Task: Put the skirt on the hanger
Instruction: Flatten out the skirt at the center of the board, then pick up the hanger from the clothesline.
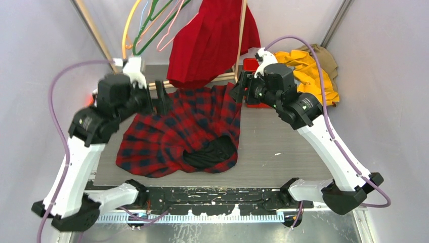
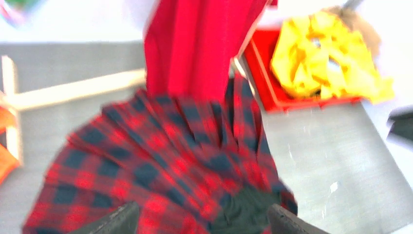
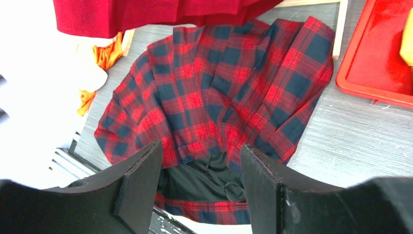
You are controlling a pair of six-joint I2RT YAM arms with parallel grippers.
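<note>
Jaws empty, left wide, right parted, plaid garment [image 3: 229, 97] below, hangers [image 1: 143, 35] beside skirt [image 1: 212, 43] clear only in top view

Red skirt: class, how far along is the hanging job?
Done, seemingly: the red skirt hangs by the rack above the plaid garment; its hanger is hidden. In hand: nothing, left end effector and right end effector are open and empty. Left: probably the plaid garment, still to hang.

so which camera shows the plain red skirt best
Top external: nearly the whole skirt hangs in view, flaring above the plaid garment. Left wrist shows only a blurred middle strip of the skirt; right wrist catches just the skirt's hem along the top edge.
</note>
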